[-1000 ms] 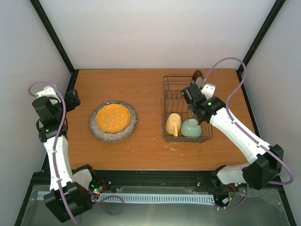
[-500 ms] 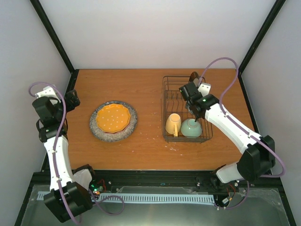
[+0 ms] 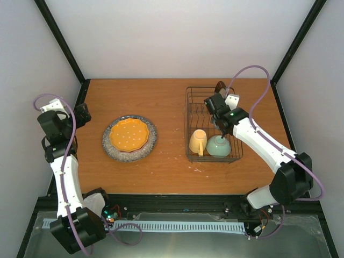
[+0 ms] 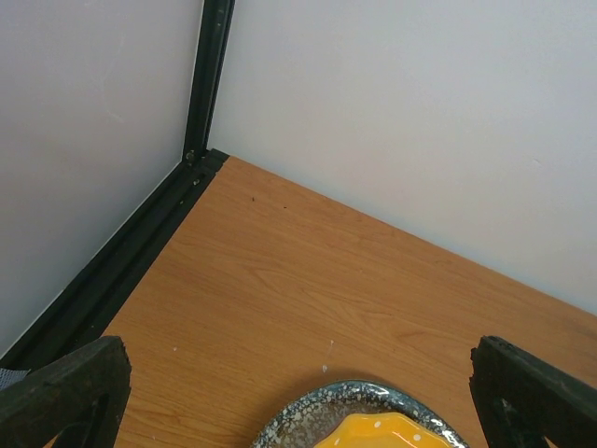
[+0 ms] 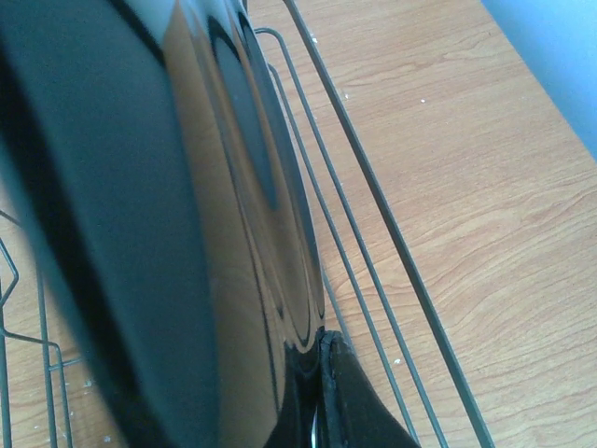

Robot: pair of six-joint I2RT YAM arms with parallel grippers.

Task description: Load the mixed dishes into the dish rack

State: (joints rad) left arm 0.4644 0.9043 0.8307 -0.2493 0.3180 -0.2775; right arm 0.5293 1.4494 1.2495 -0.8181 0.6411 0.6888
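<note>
"Top external view: where does the dish rack [image 3: 188, 121] sit against the two arms?"

"On the right half of the counter [image 3: 166, 102], its long axis running near to far, directly in front of the right arm. A cream mug [image 3: 197, 141] and a green bowl [image 3: 218, 145] lie at its near end."

"And the right hand [image 3: 217, 97]?"

"Over the rack's far end, clamped on a black plate [image 5: 140, 187]. In the right wrist view the plate stands on edge, its face running alongside the rack's wires, so the slots lie straight below it. Whether its rim has seated between the uprights I cannot tell."

"What's left out?"

"An orange plate [image 3: 129, 134] on a speckled plate [image 3: 110, 149], well left of the rack and near the left arm. The left hand [image 3: 81, 114] hangs by the counter's left edge, fingers wide apart and holding nothing. The stack lies just to its right, so I'd judge that arm the nearer one for it."
</note>
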